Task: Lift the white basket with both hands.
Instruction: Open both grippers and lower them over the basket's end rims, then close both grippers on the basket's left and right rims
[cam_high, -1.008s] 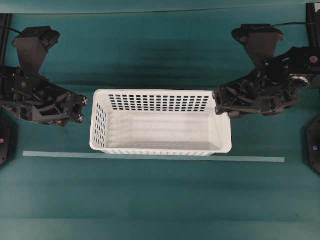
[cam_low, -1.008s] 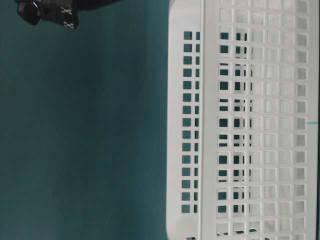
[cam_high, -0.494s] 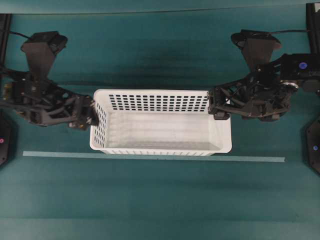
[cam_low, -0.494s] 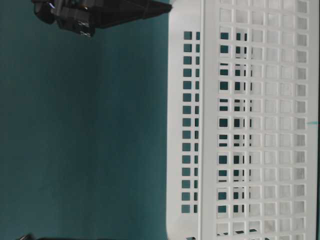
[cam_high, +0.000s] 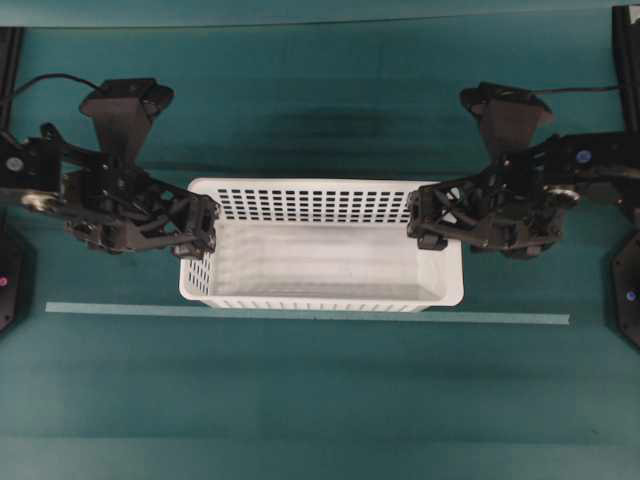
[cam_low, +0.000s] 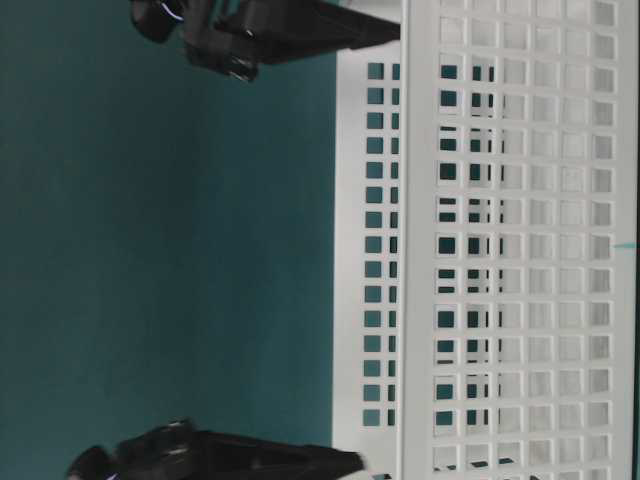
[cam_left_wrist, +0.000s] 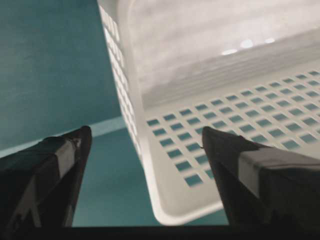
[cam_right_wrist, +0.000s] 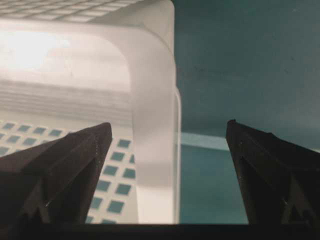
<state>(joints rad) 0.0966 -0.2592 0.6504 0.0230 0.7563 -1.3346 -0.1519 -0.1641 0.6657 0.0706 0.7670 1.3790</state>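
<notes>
White basket (cam_high: 320, 250), one; two spread pincers (cam_high: 205, 228) (cam_high: 420, 222).

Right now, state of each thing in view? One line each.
white basket: upright on the table, empty, not lifted.
left hand: open, fingers straddling the basket's left end wall, one inside, one outside.
right hand: open, fingers straddling the right end wall, not yet closed.
tape strip: flat on the table along the basket's near side.
</notes>
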